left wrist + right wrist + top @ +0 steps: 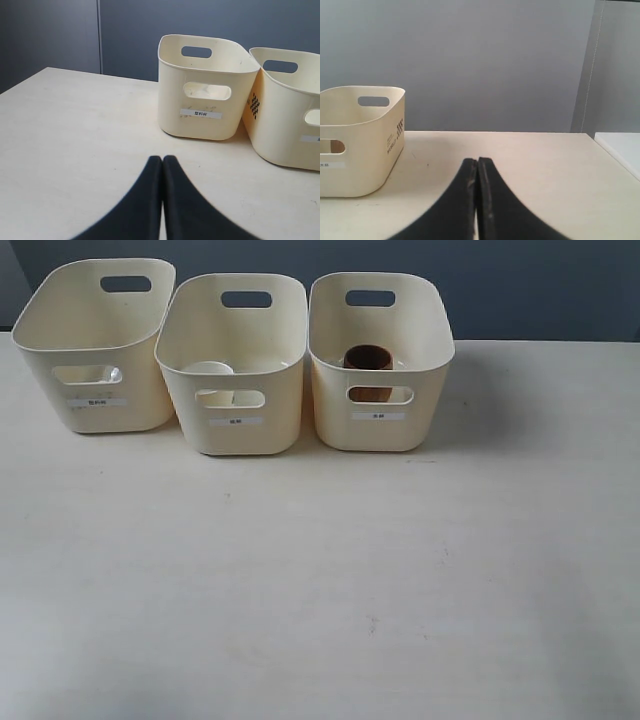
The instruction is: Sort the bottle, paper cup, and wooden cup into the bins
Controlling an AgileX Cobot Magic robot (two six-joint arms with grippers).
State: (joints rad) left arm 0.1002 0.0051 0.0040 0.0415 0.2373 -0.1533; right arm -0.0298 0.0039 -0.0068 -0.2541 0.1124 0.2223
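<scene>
Three cream bins stand in a row at the table's far side. The left bin (140, 400) shows only a clear glint of the bottle (113, 373) through its front cut-out. The white paper cup (208, 368) sits inside the middle bin (185, 415). The brown wooden cup (368, 359) stands upright in the right bin (425, 400). Neither gripper appears in the exterior view. My left gripper (162, 159) is shut and empty over bare table, short of the left bin (172, 100). My right gripper (477, 161) is shut and empty, beside the right bin (370, 160).
The pale wooden table (320, 590) spreads in front of the bins. A dark blue-grey wall (540, 285) runs behind them. In the left wrist view the middle bin (285, 130) stands close against the left one. A table edge (615, 150) shows in the right wrist view.
</scene>
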